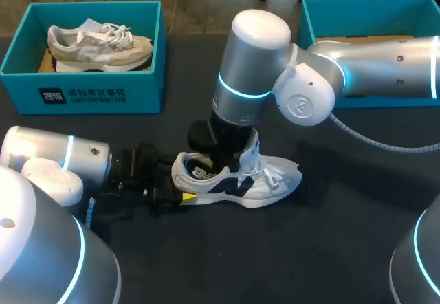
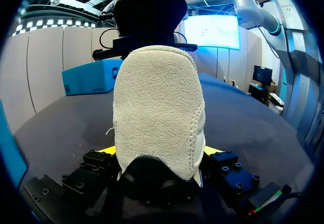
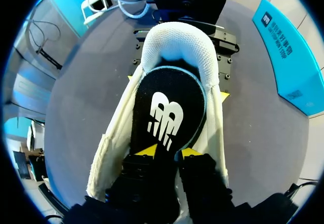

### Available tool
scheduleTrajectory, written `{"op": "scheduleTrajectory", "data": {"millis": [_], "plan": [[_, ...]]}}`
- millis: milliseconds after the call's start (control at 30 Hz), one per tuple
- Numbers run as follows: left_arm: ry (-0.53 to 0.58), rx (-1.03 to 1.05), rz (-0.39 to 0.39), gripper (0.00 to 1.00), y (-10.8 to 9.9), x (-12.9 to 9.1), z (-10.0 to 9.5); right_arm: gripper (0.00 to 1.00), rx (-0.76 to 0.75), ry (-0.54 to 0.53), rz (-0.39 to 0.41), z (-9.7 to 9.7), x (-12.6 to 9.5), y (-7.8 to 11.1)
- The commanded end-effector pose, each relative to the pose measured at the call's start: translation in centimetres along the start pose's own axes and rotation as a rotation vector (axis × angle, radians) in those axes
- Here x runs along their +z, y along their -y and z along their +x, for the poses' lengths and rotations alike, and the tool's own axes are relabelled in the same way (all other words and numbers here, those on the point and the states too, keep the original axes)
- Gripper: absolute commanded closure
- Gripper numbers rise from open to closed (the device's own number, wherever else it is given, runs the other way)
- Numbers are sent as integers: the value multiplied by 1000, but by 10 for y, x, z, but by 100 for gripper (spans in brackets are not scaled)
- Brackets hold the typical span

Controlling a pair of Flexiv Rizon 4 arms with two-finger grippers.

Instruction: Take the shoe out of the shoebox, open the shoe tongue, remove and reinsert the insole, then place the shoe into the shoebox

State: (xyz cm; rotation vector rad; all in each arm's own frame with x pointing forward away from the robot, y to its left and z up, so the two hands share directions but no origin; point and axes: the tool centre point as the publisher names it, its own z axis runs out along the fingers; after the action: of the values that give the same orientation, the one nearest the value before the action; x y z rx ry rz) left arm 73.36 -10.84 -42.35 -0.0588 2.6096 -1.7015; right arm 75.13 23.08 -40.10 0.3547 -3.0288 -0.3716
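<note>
1. Left end effector point(image 2: 161, 150): closed on the heel of the shoe point(image 1: 261, 180). One yellow-tipped finger presses each side of the heel cup, and the suede heel panel rises straight ahead of it. Your left arm lies low over the counter point(image 1: 330, 249).

2. Shoe: white with black side panels, resting on its sole on the counter. Its heel sits in your left end effector and its toe points away from it. It is outside both boxes.

3. Right end effector point(image 3: 168, 151): lowered from above into the shoe's opening, directly over the insole point(image 3: 167, 107). It is closing on the insole.

4. Insole: black with a white logo, lying inside the shoe. It runs from under your right end effector back toward the padded heel collar.

5. Tongue point(image 1: 251, 147): standing up just beside your right end effector, on its toe side, with the laces loose below.

6. Teal shoebox point(image 1: 82, 87): well apart from both end effectors, beyond your left arm. It holds a second shoe point(image 1: 96, 46), grey and cream.

7. Second teal shoebox point(image 1: 330, 12): also well apart from the end effectors, behind your right arm, which partly hides it.
</note>
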Motion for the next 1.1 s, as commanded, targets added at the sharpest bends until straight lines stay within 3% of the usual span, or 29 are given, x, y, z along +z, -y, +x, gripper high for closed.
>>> {"op": "scheduleTrajectory", "data": {"millis": [33,267,567,1100], "plan": [[-1,0,-2,100,-1,1,-2,100,1,-12,3,0,3,-4],[-1,0,-2,100,-1,1,-2,100,7,-53,19,9,-6,-3],[-1,0,-2,100,-1,1,-2,100,24,-100,49,25,-34,0],[-1,0,-2,100,-1,1,-2,100,4,-100,102,27,-67,11]]}}
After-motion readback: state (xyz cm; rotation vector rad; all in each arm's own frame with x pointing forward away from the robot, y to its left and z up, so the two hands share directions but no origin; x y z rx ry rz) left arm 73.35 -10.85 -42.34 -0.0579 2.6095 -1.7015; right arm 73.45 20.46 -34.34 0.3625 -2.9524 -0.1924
